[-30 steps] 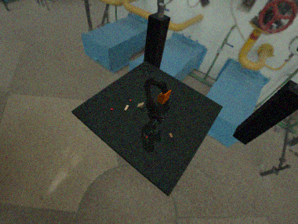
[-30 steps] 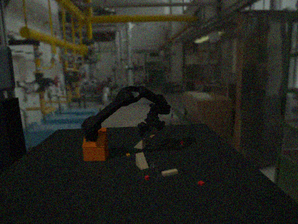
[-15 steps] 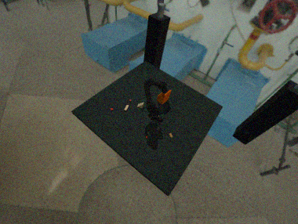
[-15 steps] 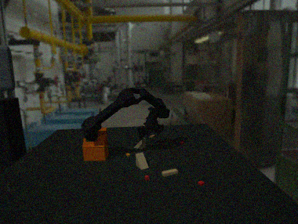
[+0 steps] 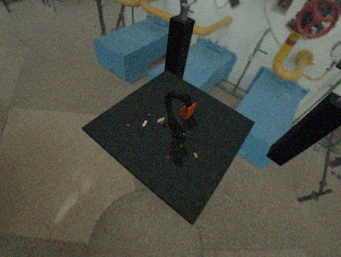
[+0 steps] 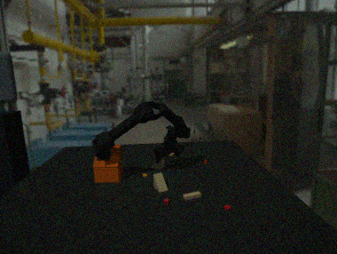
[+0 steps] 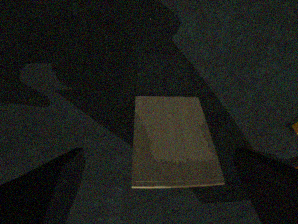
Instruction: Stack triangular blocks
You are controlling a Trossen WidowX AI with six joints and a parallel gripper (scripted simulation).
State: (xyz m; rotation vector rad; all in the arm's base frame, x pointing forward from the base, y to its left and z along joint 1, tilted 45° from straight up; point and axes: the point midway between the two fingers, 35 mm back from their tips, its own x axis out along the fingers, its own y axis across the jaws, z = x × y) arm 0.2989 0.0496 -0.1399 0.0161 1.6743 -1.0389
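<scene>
One pale triangular block [image 5: 161, 120] [image 6: 160, 183] stands on the dark table [image 5: 193, 198] [image 6: 111, 222], in front of the arm in the exterior view. The other triangular block [image 7: 175, 142] [image 6: 160, 163] lies under the hand, its broad face toward the wrist camera, partly in shadow, with a thin bright edge at the near end. My gripper [image 5: 180, 139] [image 6: 168, 157] [image 7: 162, 156] is open and empty. Its fingers stand left and right of this block in the wrist view, with a gap on each side. Their height above the table is hard to tell.
A pale bar [image 5: 144, 123] [image 6: 192, 195] and small red pieces [image 5: 127, 125] [image 6: 227, 207] lie in front of the first block in the exterior view. A tan piece [image 5: 196, 155] [image 6: 171, 154] lies past the hand. A small yellow piece [image 6: 144, 175] lies near the orange arm base [image 5: 187, 110] [image 6: 107, 173].
</scene>
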